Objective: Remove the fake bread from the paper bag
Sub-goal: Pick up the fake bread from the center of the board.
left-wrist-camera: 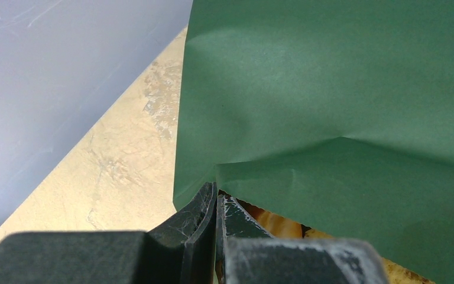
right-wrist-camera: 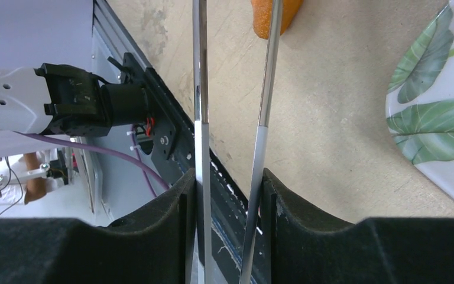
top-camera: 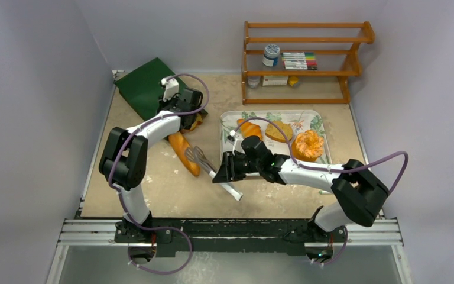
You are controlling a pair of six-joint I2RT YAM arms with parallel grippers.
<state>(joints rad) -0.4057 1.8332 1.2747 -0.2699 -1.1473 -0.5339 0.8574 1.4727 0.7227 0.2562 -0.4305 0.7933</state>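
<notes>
Baguette by the bag mouth, tongs just beside it.
Baguette (top-camera: pixel 183 152) lies centre-left on table (top-camera: pixel 153 189), top end near mouth of paper bag (top-camera: pixel 145 89), upper left; another orange piece (left-wrist-camera: pixel 278 225) shows under the bag lip. Left gripper (left-wrist-camera: pixel 216 198) is pinched tight on the bag edge: hold lip up. Right gripper (right-wrist-camera: pixel 230 183) is clamped on tongs (right-wrist-camera: pixel 200 89), arms apart: straddle baguette mid-length, squeeze, carry twd tray (top-camera: pixel 295 118). No legible writing; jar (top-camera: pixel 271 55) label on shelf (top-camera: pixel 307 62) too small.
</notes>
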